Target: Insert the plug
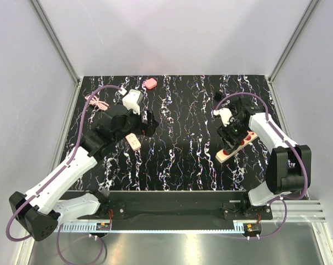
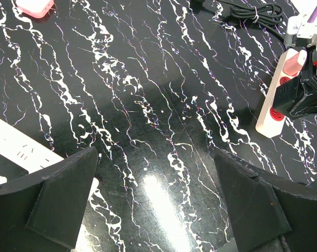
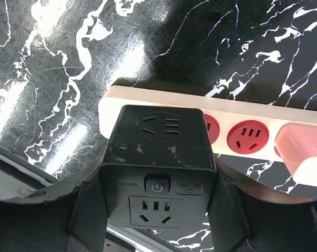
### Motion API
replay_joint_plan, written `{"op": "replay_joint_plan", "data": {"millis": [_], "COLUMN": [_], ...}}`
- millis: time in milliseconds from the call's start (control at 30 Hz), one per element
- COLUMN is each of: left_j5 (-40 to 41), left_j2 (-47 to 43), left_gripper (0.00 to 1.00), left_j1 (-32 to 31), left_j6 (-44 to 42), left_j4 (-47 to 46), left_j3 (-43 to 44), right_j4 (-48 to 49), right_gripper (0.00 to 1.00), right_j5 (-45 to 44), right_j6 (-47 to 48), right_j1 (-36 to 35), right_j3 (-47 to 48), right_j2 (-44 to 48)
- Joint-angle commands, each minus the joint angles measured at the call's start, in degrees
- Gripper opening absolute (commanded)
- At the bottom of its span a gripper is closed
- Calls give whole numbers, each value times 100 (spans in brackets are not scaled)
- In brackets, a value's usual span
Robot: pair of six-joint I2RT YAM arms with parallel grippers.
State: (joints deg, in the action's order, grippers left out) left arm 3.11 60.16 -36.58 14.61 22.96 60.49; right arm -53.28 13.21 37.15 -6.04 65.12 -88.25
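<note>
One plug (image 3: 301, 151), seemingly socketed, sits beside the right gripper (image 3: 158, 181) clasping a black adapter (image 3: 157, 134).

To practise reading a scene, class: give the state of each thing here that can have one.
Right tool: shut on black adapter.
Black adapter: held over beige strip end; seating unclear.
Beige strip: flat on table, red sockets showing.
Left tool: open, empty.
Pink plug: seemingly plugged into beige strip.

Black table (image 1: 183, 160) veined white — beige strip (image 1: 222, 155), red sockets (image 3: 247, 137), black adapter (image 3: 158, 168), pinkish-red plug (image 1: 150, 83).
</note>
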Motion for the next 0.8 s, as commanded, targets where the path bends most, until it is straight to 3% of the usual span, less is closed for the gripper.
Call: {"op": "replay_joint_plan", "data": {"millis": [0,767], "left_j5": [-109,-118], "left_j2": [-110,-145], "left_gripper": [99,99], "left_j1": [28,37], "left_j6": [-2,-2], "left_j4": [-301,-301], "left_j3": [16,7], "right_j4": [10,1], "right_gripper": [0,0], "right_j5": [164,120], "right_j6": [-50,-243], "right_j1": [15,24], "right_j3": [141,-193], "right_j2": [97,9]}}
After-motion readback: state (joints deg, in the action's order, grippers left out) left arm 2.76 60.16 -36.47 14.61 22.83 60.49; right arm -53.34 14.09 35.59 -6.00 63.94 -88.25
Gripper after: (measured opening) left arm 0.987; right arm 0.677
